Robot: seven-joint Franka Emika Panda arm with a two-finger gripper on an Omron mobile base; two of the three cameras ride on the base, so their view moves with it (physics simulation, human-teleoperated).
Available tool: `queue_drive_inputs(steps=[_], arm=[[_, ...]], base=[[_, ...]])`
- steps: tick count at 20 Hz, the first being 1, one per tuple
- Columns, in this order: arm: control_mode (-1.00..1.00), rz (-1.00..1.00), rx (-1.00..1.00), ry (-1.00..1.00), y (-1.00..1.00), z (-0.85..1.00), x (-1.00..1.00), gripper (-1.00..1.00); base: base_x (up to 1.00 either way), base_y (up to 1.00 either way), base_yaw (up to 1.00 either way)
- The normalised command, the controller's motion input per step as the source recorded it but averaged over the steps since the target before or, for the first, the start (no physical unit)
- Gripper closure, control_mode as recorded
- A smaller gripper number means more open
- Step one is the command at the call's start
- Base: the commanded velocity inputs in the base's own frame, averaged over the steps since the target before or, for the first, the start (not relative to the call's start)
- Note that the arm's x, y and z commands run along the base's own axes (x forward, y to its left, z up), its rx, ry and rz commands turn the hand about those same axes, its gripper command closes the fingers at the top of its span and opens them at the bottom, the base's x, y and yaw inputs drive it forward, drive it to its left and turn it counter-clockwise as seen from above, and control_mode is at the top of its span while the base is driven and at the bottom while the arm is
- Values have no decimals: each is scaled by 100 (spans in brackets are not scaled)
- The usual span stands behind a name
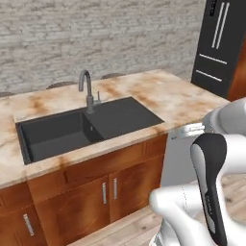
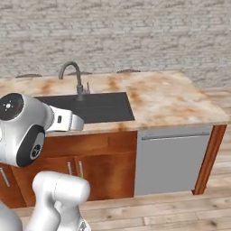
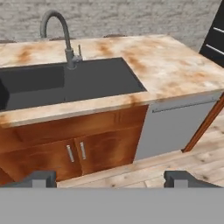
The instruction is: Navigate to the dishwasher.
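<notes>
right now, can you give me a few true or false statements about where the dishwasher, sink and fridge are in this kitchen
1. The dishwasher sits under the counter, to the right of the wooden cabinet doors as the right base view shows it. True.
2. The dishwasher door is hanging open. False: its grey front is flush and closed, the bar handle along its top edge.
3. The faucet stands at the back edge of the dark sink. True.
4. The black fridge stands directly beside the sink. False: it is off past the counter's far end.
5. The gripper holds a cup. False: its fingertips are apart with nothing between them.
</notes>
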Motion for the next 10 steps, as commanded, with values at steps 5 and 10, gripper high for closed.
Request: queue_drive_inputs(steps=[5,10], arm=[[100,0,0,0,0,0,0,-100],[100,0,0,0,0,0,0,-100]], base=[[97,-100,3],[77,-100,20]])
